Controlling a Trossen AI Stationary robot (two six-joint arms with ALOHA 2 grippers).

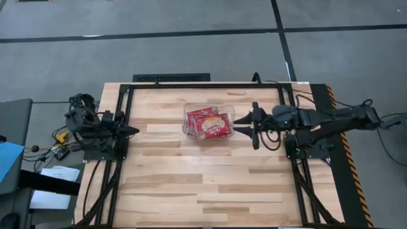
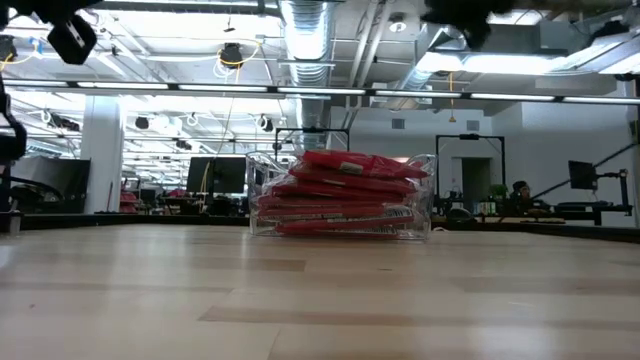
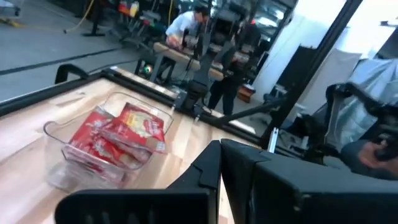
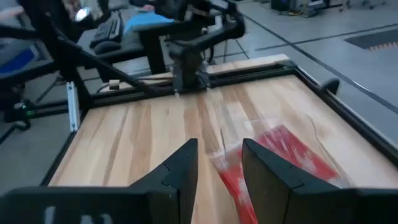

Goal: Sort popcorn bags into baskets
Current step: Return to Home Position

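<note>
We see the right gripper [image 1: 236, 126] just beside the bin [image 1: 186, 127] of popcorn bags [image 1: 210, 122], fingers released; the left gripper [image 1: 132, 130] well apart from it, fingers clenched.

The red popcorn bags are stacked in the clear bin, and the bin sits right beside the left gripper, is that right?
No. The popcorn bags are stacked in the clear bin, but the bin sits beside the right gripper; the left gripper waits at the table's left edge. The high view shows this.
</note>
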